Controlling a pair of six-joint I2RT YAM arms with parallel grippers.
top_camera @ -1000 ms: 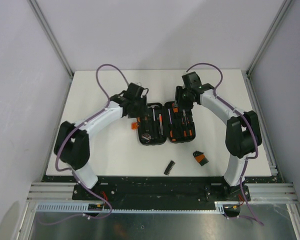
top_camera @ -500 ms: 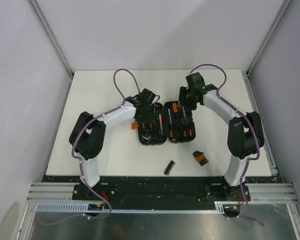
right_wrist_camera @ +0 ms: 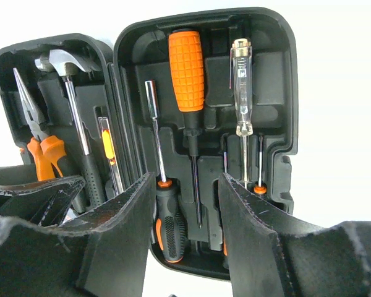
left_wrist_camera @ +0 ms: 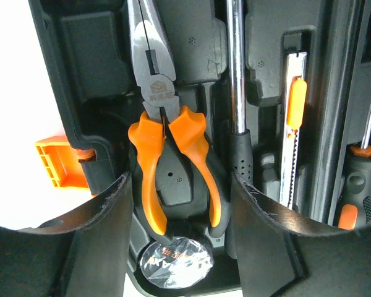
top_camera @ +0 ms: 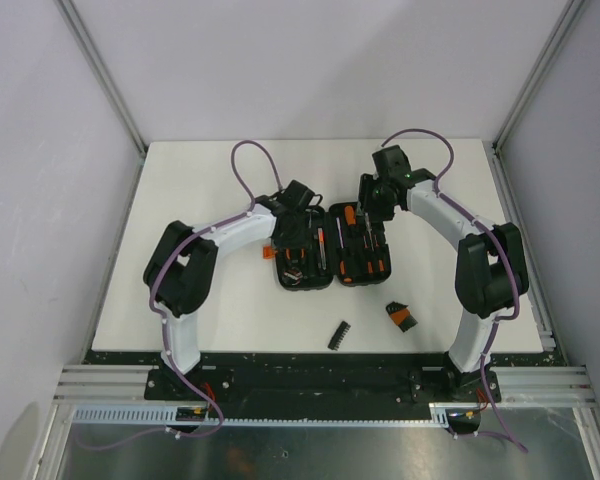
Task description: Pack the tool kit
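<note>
Tool kit (top_camera: pixel 327 248): black hinged case, we find it open flat on the table (top_camera: pixel 210 300), well apart from every edge, pliers (left_wrist_camera: pixel 152 167) and screwdrivers (right_wrist_camera: pixel 187 68) slotted. Left claw (left_wrist_camera: pixel 180 210), right claw (right_wrist_camera: pixel 185 210): the first gripping the pliers' handles, the second parted, holding nothing, above it

— Overhead view?
— Bright, even, diffuse light. The white table (top_camera: pixel 230 300) carries only faint, soft shadows under the arms (top_camera: pixel 230 232). Sharp all over.
— Left wrist?
— The table is burnt out to pure white at the left. The pliers (left_wrist_camera: pixel 167 154) are crisp, glare sits on the shiny disc (left_wrist_camera: pixel 176 263), and the left gripper's fingers (left_wrist_camera: pixel 99 247) are soft, near the lens.
— Right wrist?
— White background overexposed, the right gripper's fingers (right_wrist_camera: pixel 111 247) blurred, the case (right_wrist_camera: pixel 278 93) sharp, its outline bowing slightly.
</note>
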